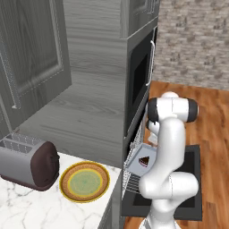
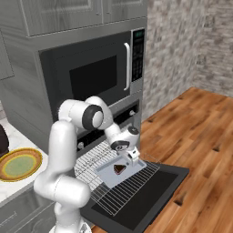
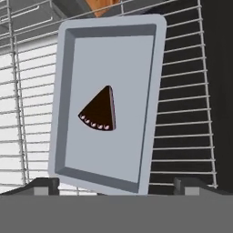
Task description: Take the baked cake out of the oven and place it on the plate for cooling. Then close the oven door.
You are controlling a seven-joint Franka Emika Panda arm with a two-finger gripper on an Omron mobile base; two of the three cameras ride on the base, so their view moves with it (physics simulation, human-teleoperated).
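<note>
A: Judging risk: the small dark-brown wedge of baked cake (image 3: 98, 110) lies mid flat grey baking tray (image 3: 68, 91) on the pulled-out wire rack (image 2: 136, 179); it could be nudged or crushed if the descent is off-centre.

B: Noted. The two-finger gripper (image 2: 132, 157) is held just above it, pointed down, jaws wide, nothing gripped. The yellow-rimmed round plate (image 1: 84, 181) is left on the counter w/ the oven door (image 2: 150, 200) down.

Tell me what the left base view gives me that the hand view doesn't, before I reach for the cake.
Left base view alone: the plate on the marble counter beside a toaster, the microwave above, and the oven door hanging open. Hand view alone: the open tool poised over the tray's near edge. Both: the cake lying on the grey baking tray, on the pulled-out wire rack.
</note>
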